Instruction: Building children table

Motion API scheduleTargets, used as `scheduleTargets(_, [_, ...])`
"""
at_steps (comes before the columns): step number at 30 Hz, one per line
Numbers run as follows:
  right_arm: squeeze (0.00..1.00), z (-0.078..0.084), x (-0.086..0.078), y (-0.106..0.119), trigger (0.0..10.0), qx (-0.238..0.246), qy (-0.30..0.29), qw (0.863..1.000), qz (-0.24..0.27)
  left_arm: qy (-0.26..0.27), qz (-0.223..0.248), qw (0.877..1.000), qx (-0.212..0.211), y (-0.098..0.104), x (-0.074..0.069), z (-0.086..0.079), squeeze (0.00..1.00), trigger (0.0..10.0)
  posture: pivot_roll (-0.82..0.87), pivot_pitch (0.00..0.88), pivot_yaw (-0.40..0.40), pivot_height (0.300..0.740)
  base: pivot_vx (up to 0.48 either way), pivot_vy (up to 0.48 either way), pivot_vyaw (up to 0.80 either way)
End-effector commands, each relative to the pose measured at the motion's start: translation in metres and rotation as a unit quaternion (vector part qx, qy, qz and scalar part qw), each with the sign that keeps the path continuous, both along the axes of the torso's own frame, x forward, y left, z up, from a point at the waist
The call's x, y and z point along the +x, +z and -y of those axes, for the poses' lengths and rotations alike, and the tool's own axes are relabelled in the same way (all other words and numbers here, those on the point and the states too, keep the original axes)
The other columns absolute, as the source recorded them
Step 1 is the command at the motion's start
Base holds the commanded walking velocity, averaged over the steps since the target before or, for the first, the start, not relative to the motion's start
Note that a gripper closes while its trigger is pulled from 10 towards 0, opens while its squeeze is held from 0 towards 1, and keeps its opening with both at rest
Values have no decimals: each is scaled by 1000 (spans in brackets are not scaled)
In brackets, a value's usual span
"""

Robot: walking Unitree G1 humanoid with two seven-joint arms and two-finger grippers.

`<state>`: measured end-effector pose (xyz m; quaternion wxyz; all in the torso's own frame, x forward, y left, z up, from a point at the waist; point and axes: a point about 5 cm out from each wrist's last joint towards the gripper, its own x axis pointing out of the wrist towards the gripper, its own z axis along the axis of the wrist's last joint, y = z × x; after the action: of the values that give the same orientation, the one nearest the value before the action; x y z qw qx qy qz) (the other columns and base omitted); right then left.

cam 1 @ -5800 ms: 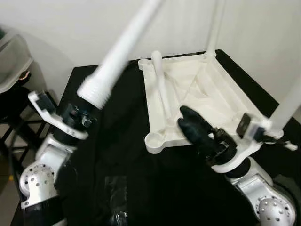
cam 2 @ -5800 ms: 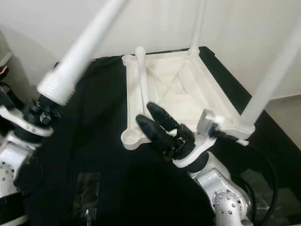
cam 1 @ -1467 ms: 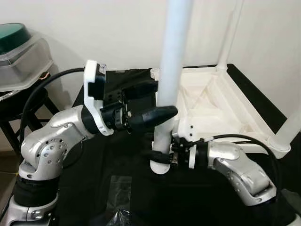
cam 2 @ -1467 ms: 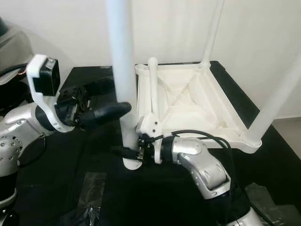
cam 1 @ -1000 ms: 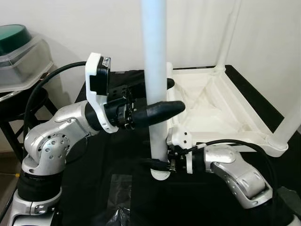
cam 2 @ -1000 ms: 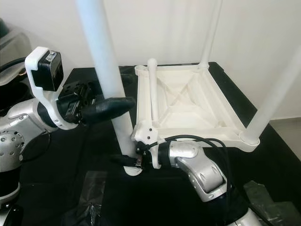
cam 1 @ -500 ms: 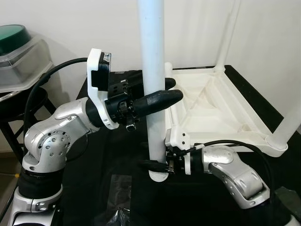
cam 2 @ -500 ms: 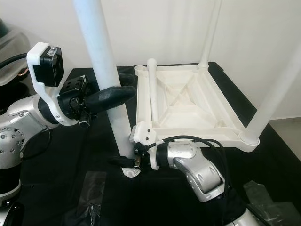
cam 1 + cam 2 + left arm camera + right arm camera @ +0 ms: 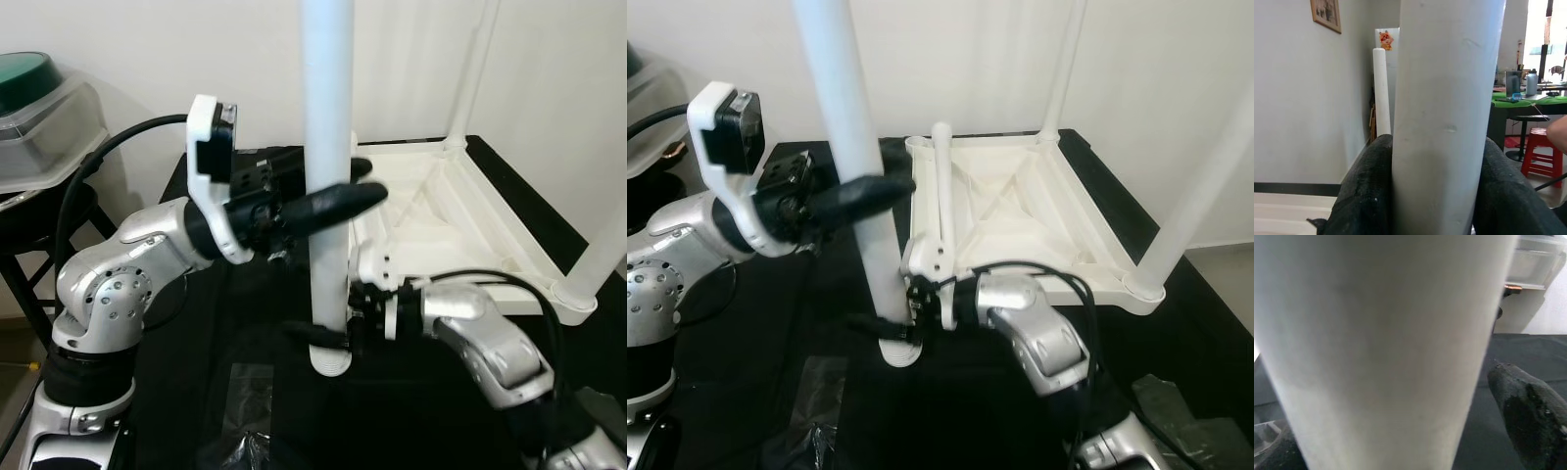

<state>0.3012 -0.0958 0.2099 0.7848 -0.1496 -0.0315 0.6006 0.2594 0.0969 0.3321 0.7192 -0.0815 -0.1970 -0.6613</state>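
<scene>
An upside-down white tabletop (image 9: 470,230) lies on a black-covered surface. Two white legs stand in it, one at the far corner (image 9: 472,78) and one at the near right corner (image 9: 600,245). A loose leg (image 9: 942,191) lies along its left rim. A third leg (image 9: 328,147) stands upright with its foot in the air in front of the near-left corner. My left gripper (image 9: 361,186) is shut on this leg at mid-height, its fingers (image 9: 1364,196) pressed to both sides. My right gripper (image 9: 315,333) is open around the same leg near its lower end, one finger (image 9: 1528,411) beside it.
A clear plastic bin with a green lid (image 9: 44,122) sits on a black stand at the left. Crumpled clear wrap (image 9: 245,397) lies on the black cloth near the front. A white wall runs close behind the tabletop.
The held leg has swung from leaning right to upright over the black cloth. My left gripper shifted right with it, and my right gripper moved to its base.
</scene>
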Motion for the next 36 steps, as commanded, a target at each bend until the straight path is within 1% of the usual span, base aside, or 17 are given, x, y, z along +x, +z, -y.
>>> scheduleTargets(1, [318, -1, 5, 5, 10000, 5, -5, 1000, 8, -41, -5, 999, 11, -3, -4, 11, 0, 0, 12, 56, 16, 740, 0, 0, 0])
scheduleTargets(2, [0, -4, 6, 5, 10000, 7, 1, 1000, 7, -44, -4, 999, 11, -3, -5, 12, 0, 0, 12, 56, 16, 740, 0, 0, 0])
scheduleTargets(3, [0, -4, 6, 5, 10000, 7, 1, 1000, 7, -44, -4, 999, 11, -3, -5, 12, 0, 0, 12, 56, 16, 740, 0, 0, 0])
scheduleTargets(6, [0, -25, 6, -1, 10000, 7, 46, 999, -13, -57, -3, 998, 9, -3, -6, 19, 0, 0, 24, 48, 15, 740, 0, 0, 0])
scheduleTargets(7, [0, -25, 6, -1, 10000, 7, 46, 999, -13, -57, -3, 998, 9, -3, -6, 19, 0, 0, 24, 48, 15, 740, 0, 0, 0])
scheduleTargets(8, [0, -32, 5, -5, 10000, 5, 61, 998, -19, -62, -3, 998, 9, -2, -6, 21, 0, 0, 24, 48, 15, 740, 0, 0, 0])
scheduleTargets(9, [0, -32, 5, -5, 10000, 5, 61, 998, -19, -62, -3, 998, 9, -2, -6, 21, 0, 0, 24, 48, 15, 740, 0, 0, 0])
scheduleTargets(13, [0, -49, 0, -9, 10000, 7, 95, 995, -29, -69, 0, 998, 9, -2, -7, 26, 0, 0, 32, 48, 15, 740, 0, 0, 0])
scheduleTargets(19, [0, -54, -1, -10, 10000, 14, 108, 994, -32, -72, 1, 997, 8, -1, -7, 27, 0, 0, 35, 47, 18, 740, 0, 0, 0])
scheduleTargets(20, [0, -57, -1, -10, 1137, 25, 108, 993, -34, -74, 2, 997, 5, 0, -7, 28, 0, 0, 32, 48, 25, 740, 0, 0, 0])
scheduleTargets(21, [0, -58, -1, -9, 0, 39, 104, 993, -37, -75, 2, 997, 1, 1, -7, 28, 0, 0, 31, 49, 26, 740, 0, 0, 0])
scheduleTargets(22, [0, -58, -1, -9, 0, 39, 104, 993, -37, -75, 2, 997, 1, 1, -7, 28, 0, 0, 31, 49, 26, 740, 0, 0, 0])
scheduleTargets(24, [0, -58, 0, -7, 0, 64, 99, 992, -42, -76, 2, 997, -5, 2, -6, 28, 0, 0, 29, 49, 29, 740, 0, 0, 0])
scheduleTargets(26, [0, -58, 0, -6, 0, 71, 98, 992, -43, -76, 2, 997, -6, 2, -6, 29, 0, 0, 29, 49, 29, 740, 0, 0, 0])
scheduleTargets(28, [0, -56, -1, -4, 0, 91, 100, 990, -46, -76, 2, 997, -10, 3, -6, 29, 0, 0, 25, 52, 34, 740, 0, 0, 0])
scheduleTargets(33, [0, -52, -5, -3, 0, 121, 106, 986, -47, -74, 3, 997, -20, 6, -5, 28, 0, 0, 26, 52, 35, 740, 0, 0, 0])
scheduleTargets(36, [0, -52, -6, -3, 0, 123, 108, 985, -47, -73, 3, 997, -23, 6, -5, 27, 0, 0, 26, 52, 35, 740, 0, 0, 0])
